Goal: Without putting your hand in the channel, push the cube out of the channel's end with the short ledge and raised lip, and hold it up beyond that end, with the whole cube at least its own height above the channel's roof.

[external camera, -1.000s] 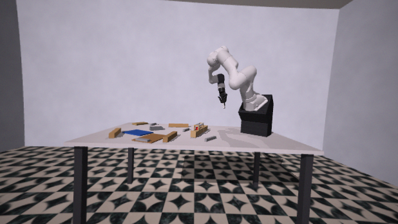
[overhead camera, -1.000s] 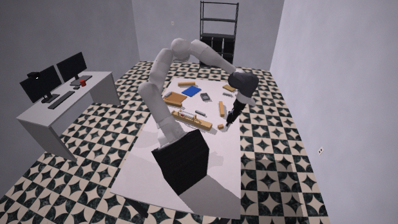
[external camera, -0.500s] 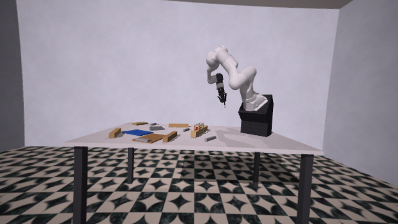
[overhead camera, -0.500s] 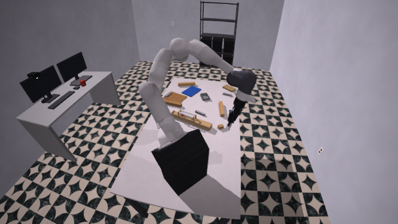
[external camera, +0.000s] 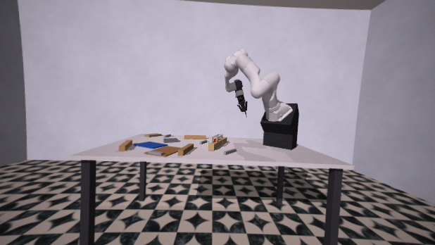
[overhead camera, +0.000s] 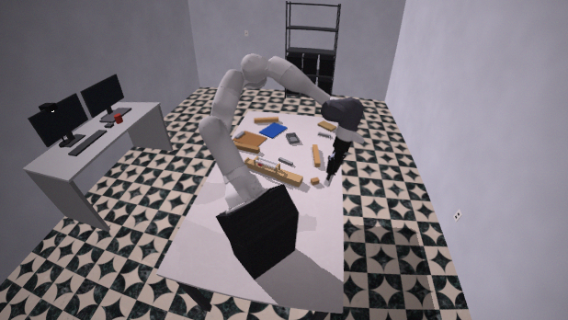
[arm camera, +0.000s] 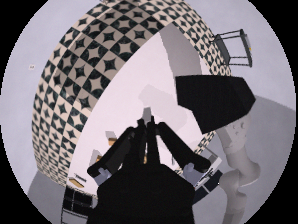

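One arm, its gripper high above the table, jaws together on nothing; one cube in one channel.

A pale rectangular table on dark legs is carrying a black arm pedestal near 6 o'clock, a wooden channel at centre, a blue flat pad toward 12, and a small wooden block toward 3.
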`<state>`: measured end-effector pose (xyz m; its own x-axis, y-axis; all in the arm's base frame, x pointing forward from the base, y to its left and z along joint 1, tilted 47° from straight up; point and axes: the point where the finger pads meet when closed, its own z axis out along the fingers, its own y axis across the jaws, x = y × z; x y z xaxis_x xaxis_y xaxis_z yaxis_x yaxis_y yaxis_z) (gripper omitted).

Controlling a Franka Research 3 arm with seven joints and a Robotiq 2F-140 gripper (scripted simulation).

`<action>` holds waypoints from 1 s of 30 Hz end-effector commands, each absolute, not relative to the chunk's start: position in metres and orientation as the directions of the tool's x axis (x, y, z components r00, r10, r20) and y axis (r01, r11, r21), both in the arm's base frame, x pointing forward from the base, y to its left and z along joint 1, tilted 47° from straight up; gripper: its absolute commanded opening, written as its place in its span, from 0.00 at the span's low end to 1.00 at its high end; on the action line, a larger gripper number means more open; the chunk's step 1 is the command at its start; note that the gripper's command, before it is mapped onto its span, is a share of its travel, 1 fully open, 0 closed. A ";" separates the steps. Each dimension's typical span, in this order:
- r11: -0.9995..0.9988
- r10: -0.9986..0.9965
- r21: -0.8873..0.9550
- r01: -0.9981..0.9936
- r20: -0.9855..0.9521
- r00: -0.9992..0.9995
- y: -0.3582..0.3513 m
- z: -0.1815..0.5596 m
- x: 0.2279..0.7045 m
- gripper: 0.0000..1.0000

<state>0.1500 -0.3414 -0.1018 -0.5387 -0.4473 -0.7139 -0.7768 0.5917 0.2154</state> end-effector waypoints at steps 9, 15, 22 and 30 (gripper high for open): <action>0.571 -0.517 0.192 -0.798 -0.672 -0.531 -0.354 -0.103 0.149 0.00; 0.522 -0.631 0.164 -0.837 -0.586 -0.508 -0.374 -0.100 0.148 0.00; 0.522 -0.631 0.164 -0.837 -0.586 -0.508 -0.374 -0.100 0.148 0.00; 0.522 -0.631 0.164 -0.837 -0.586 -0.508 -0.374 -0.100 0.148 0.00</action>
<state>0.1500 -0.3733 -0.0987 -0.5120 -0.6237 -0.5906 -0.8339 0.5258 0.1677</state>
